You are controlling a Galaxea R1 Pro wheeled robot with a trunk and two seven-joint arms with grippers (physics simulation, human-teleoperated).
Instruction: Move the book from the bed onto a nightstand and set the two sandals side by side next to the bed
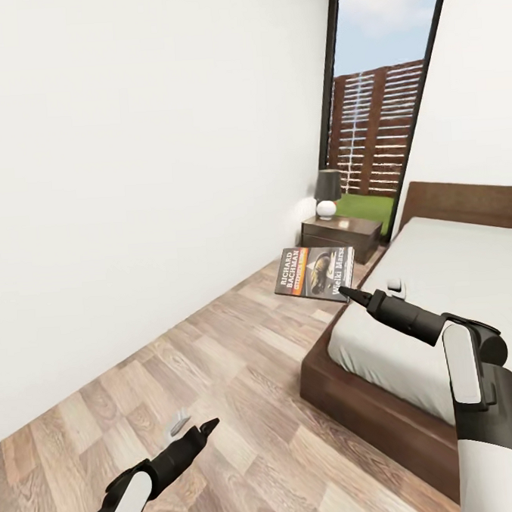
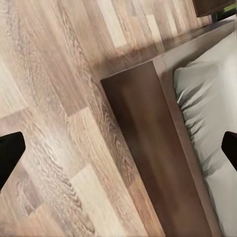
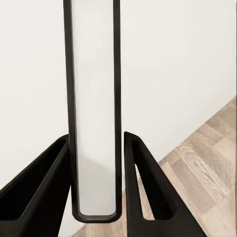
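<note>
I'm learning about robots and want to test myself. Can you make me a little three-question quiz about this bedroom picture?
1. True or false: the right gripper is shut on the book.
2. What stands on the nightstand? A) a lamp B) a teddy bear C) a plate
3. Fill in: the left gripper hangs open over the wooden ____.

Key:
1. True; the book is held in the air beside the bed.
2. A; a dark-shaded lamp with a white round base.
3. floor.
</note>
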